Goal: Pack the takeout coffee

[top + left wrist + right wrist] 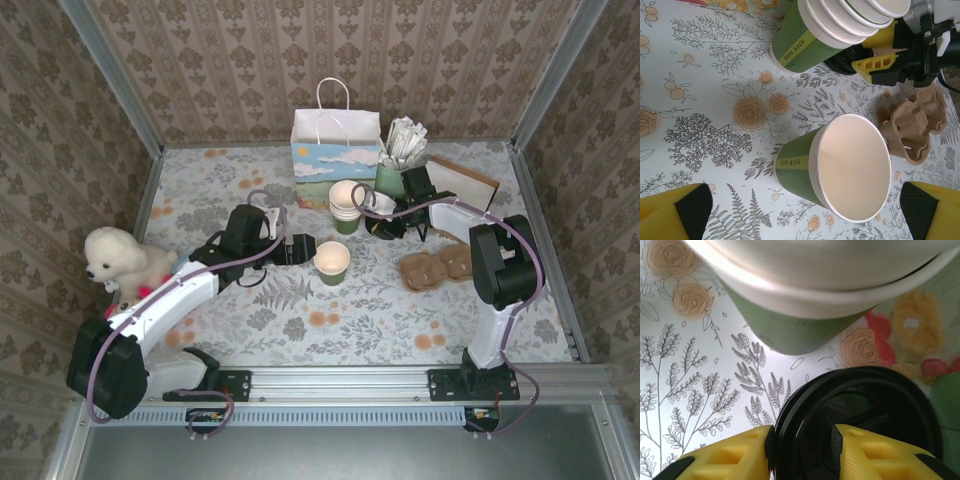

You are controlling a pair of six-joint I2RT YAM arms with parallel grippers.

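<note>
The cup (pixel 331 262) of the takeout coffee stands upright on the worktop (pixel 300 330). Its long axis is vertical and its cream mouth is open, with no lid on it yet. It is found straight ahead of the left gripper (pixel 300 250), just off the fingertips. In the left wrist view it is framed between the two yellow fingers (pixel 680 210), which are spread wide and are not touching it. The left arm is therefore judged the nearer one to the cup, and is placed to steady it.

The black lid (pixel 805 405) lies flat on the worktop, apart from the cup, beyond it and to its right. It is met at the tip of the right gripper (pixel 802 455), whose fingers (pixel 725 460) are set narrow across the near rim, one outside and one inside. Both are still closing on the rim, so the lid is taken to be not yet pinched at its edge.

From the right gripper, the cup lies to the left and back toward the arm bases. The coming move is judged to turn on that offset: the lid has to be carried across and levelled over the vertical mouth.

The stack of lidless cups (pixel 345 205) stands just ahead of the right gripper, touching or nearly touching the lid's far side.
</note>
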